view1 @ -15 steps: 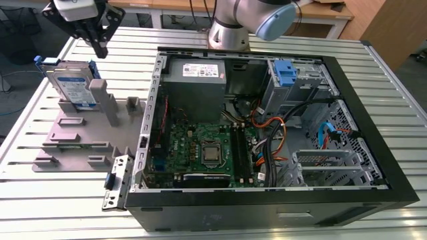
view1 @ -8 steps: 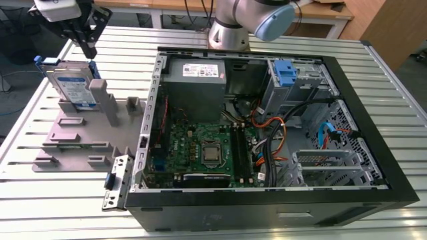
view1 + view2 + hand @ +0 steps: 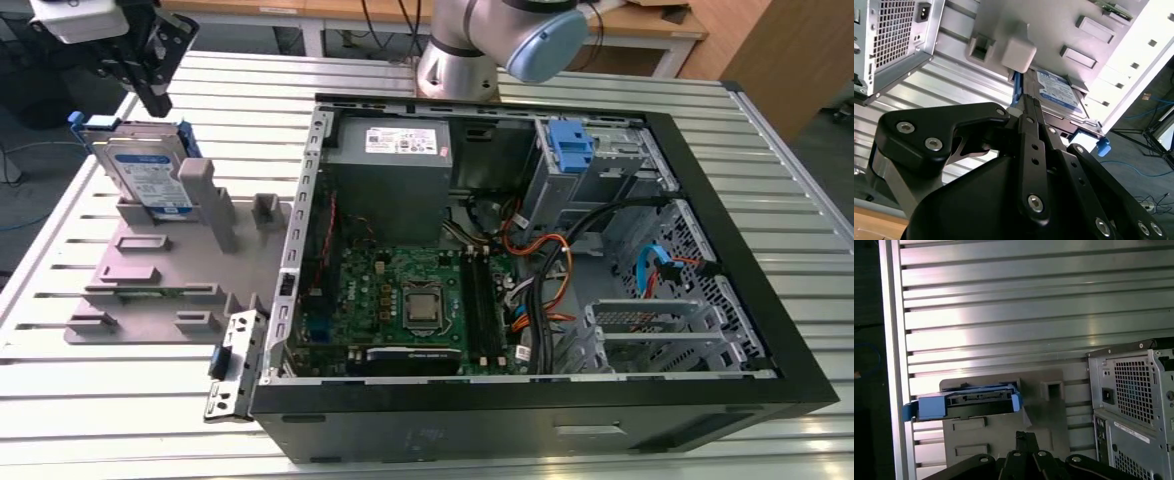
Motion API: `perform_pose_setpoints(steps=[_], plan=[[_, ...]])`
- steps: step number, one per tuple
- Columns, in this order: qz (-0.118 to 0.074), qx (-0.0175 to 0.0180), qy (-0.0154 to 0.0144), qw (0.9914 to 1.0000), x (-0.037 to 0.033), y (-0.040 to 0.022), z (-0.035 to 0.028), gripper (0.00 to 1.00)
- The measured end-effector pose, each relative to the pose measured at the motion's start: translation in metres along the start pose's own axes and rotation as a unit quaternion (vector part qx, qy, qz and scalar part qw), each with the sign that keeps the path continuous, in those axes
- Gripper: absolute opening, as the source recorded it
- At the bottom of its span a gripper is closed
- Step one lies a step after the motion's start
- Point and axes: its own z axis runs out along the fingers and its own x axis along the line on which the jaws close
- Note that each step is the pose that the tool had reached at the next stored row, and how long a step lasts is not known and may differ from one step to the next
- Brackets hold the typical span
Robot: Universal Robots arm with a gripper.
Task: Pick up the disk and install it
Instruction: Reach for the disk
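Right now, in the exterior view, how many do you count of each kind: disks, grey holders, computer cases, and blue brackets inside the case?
disk: 1
grey holder: 1
computer case: 1
blue bracket: 1
Total: 4

A slatted aluminium table (image 3: 107,420) is occupied by two assemblies. A black open-sided computer tower case (image 3: 534,410) is laid flat toward the exterior view's right; a grey plastic holding fixture with upright posts (image 3: 160,270) is placed just beside it, toward the exterior view's left. Inside the case, a green motherboard (image 3: 387,290) is mounted on the floor; a grey power-supply box with a white label (image 3: 387,185) is seated at the far wall; a bare blue plastic bracket (image 3: 570,148) is fitted in the drive bay; orange cables (image 3: 566,262) and a blue cable (image 3: 654,262) are routed nearby. A silver metal bracket (image 3: 234,365) is rested against the case's near corner.
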Motion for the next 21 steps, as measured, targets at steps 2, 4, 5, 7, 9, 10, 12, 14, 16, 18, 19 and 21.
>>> perform_pose_setpoints(steps=[2, 4, 5, 7, 9, 10, 12, 14, 16, 18, 19, 21], plan=[[0.001, 0.0000, -0.0001, 1.00000, 0.0055, 0.0002, 0.0006, 0.11], [0.002, 0.0001, 0.0000, 1.00000, 0.0112, 0.0005, 0.0013, 0.11], [0.002, 0.0000, -0.0001, 1.00000, 0.0136, 0.0008, 0.0017, 0.11], [0.003, 0.0000, -0.0002, 1.00000, 0.0166, 0.0020, 0.0028, 0.11], [0.003, 0.0000, -0.0001, 1.00000, 0.0187, 0.0034, 0.0037, 0.11], [0.003, 0.0000, 0.0000, 1.00000, 0.0195, 0.0039, 0.0040, 0.11], [0.003, 0.0000, 0.0000, 1.00000, 0.0198, 0.0040, 0.0042, 0.11], [0.003, 0.0000, -0.0001, 1.00000, 0.0198, 0.0040, 0.0044, 0.11], [0.003, 0.0000, -0.0001, 1.00000, 0.0199, 0.0040, 0.0044, 0.11], [0.003, 0.0000, 0.0010, 0.99999, 0.0199, 0.0041, 0.0047, 0.11], [0.003, 0.0005, 0.0053, 0.99998, 0.0199, 0.0041, 0.0048, 0.11], [0.004, 0.0017, 0.0150, 0.99988, 0.0198, 0.0040, 0.0051, 0.11]])
